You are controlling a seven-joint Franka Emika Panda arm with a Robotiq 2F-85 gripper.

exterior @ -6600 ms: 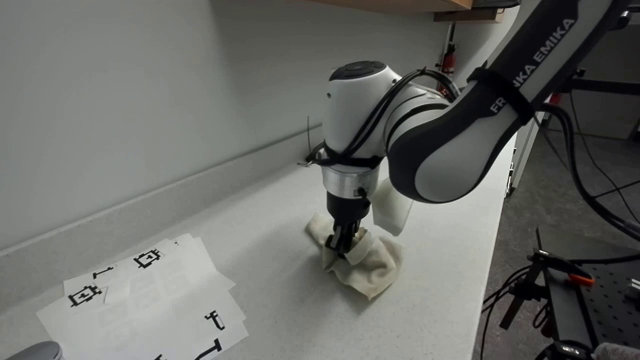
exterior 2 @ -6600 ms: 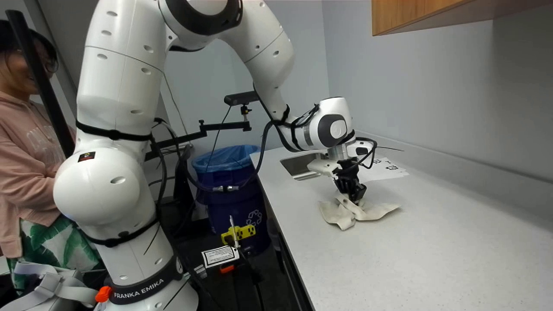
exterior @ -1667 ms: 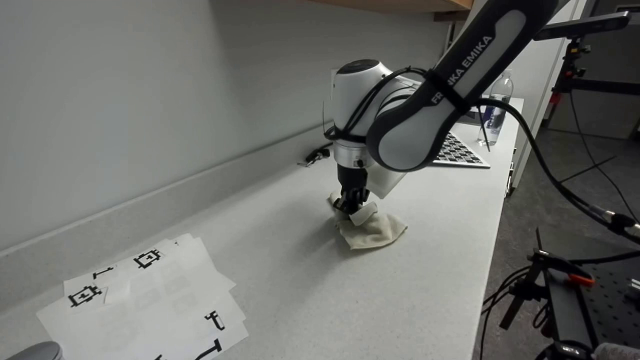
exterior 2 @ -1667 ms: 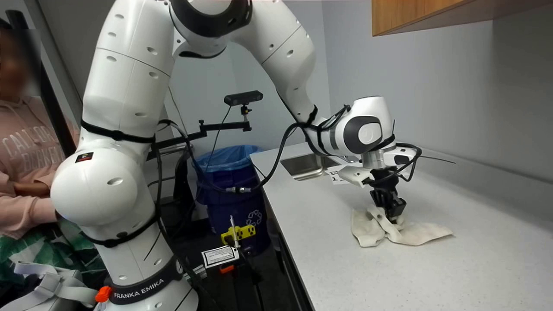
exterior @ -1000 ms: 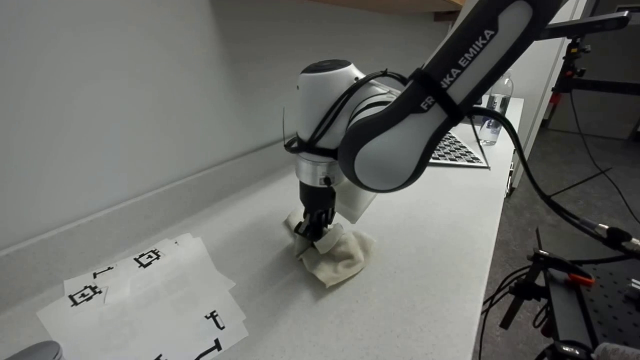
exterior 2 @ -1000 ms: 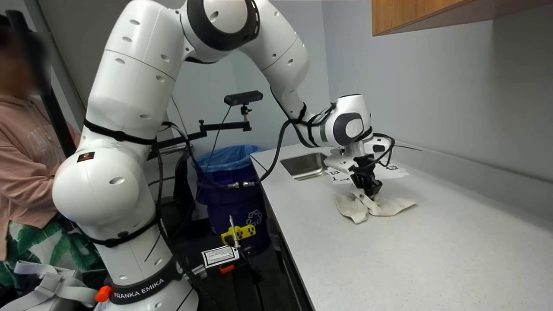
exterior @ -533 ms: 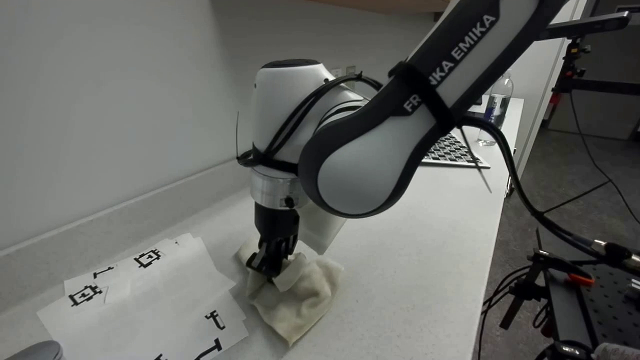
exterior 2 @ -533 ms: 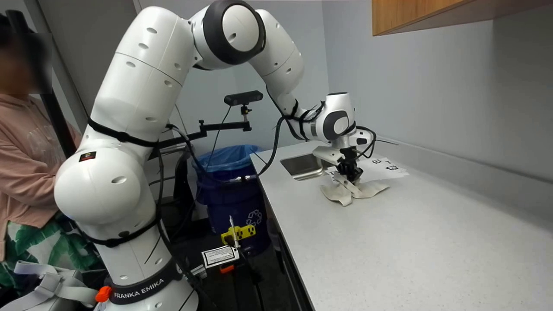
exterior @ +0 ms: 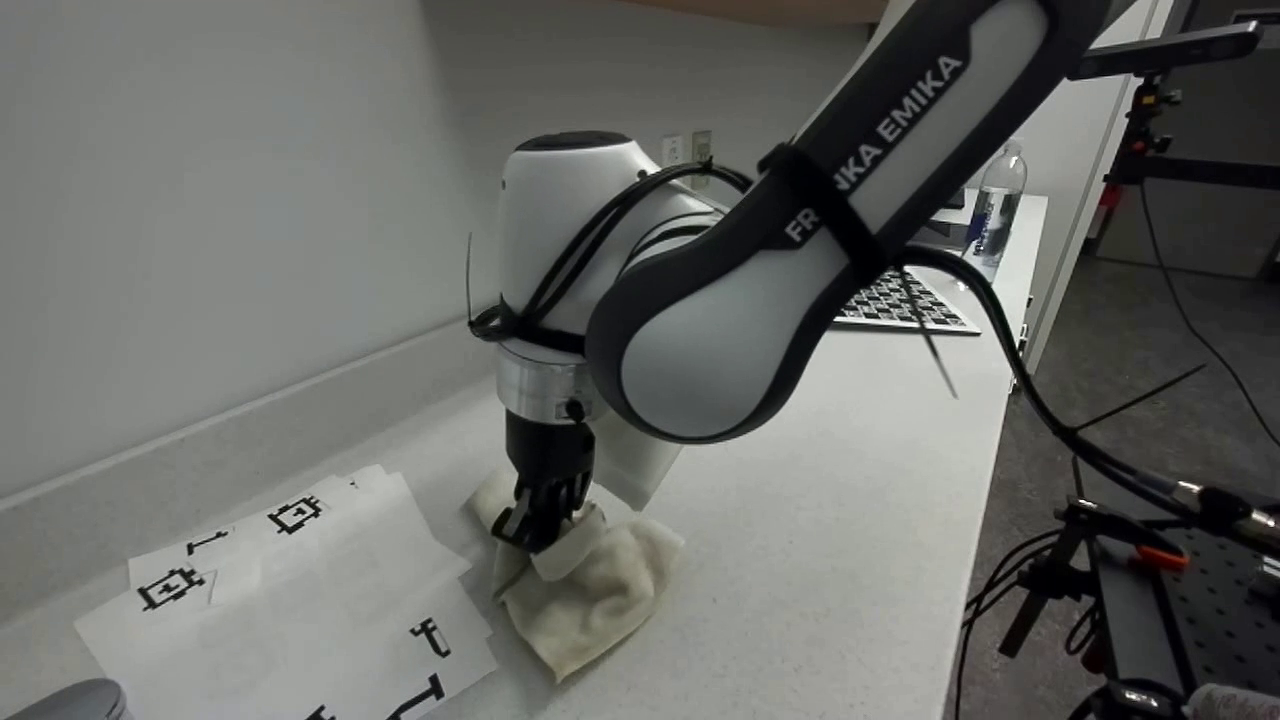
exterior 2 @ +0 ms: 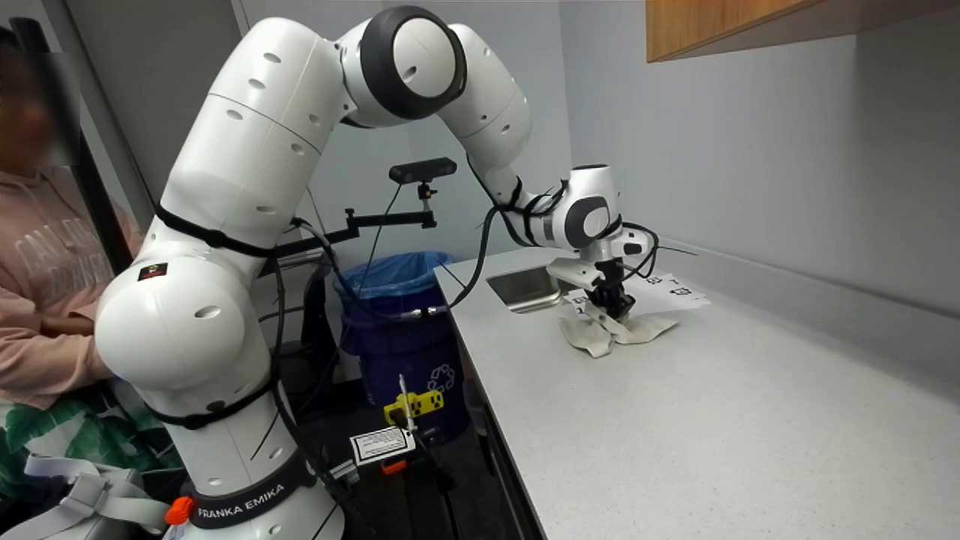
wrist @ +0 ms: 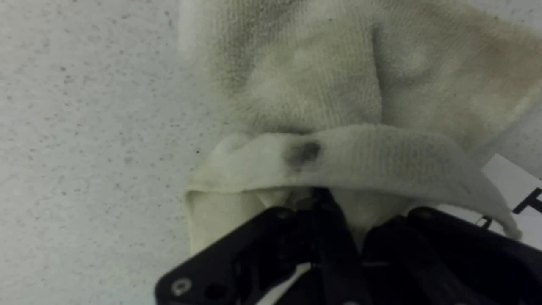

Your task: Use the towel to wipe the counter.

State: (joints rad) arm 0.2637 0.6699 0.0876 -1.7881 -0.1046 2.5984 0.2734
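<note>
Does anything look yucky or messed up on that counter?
Yes: in the wrist view, a dark smudge, maybe a stain, stands out on a fold of the pale towel. The papers overlap crookedly, too.

You've got one arm [exterior 2: 187, 322], one gripper [exterior: 532, 537], one towel [exterior: 590, 600], one counter [exterior 2: 720, 442]. Wrist view: same single towel, one dark spot [wrist: 303, 153] on it. Also count one sink [exterior 2: 529, 289], one blue bin [exterior 2: 394, 367], one bin liner [exterior 2: 394, 276], one yellow power strip [exterior 2: 426, 403], one printed label [exterior 2: 382, 445], one person [exterior 2: 52, 277]. Overhead cabinet [exterior 2: 712, 26]: one. In an exterior view you get one bottle [exterior: 1000, 205], one black-and-white patterned board [exterior: 905, 303], two wall plates [exterior: 672, 150]. Cameras [exterior 2: 422, 170]: one for you in each exterior view. Paper sheets [exterior: 330, 590]: several, overlapping, so you can't pin a number.
</note>
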